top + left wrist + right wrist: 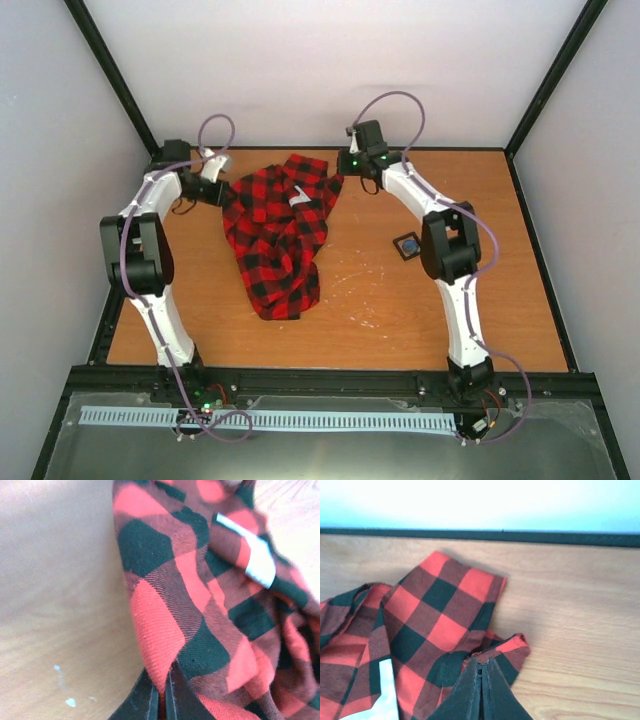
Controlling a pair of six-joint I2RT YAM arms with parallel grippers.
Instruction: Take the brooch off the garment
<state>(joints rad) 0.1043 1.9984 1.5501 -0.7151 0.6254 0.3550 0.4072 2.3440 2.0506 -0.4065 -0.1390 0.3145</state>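
Observation:
The garment [278, 235], a red-and-black checked shirt, lies crumpled on the wooden table, with a scrap of white lettering [300, 200] showing near its far end. My left gripper [222, 190] is at the shirt's far left edge. Its black jaws are shut on a raised fold of the cloth [162, 692]. My right gripper [345, 180] is at the shirt's far right corner, shut on a hem edge [482, 666]. The white lettering also shows in both wrist views [257, 555] [385, 690]. The brooch is hidden: none shows on the visible cloth.
A small dark square thing with a bluish middle [407, 245] lies on the table right of the shirt, next to the right arm's elbow [450, 245]. A black frame rail [520, 536] runs along the table's far edge. White walls close in the back and sides.

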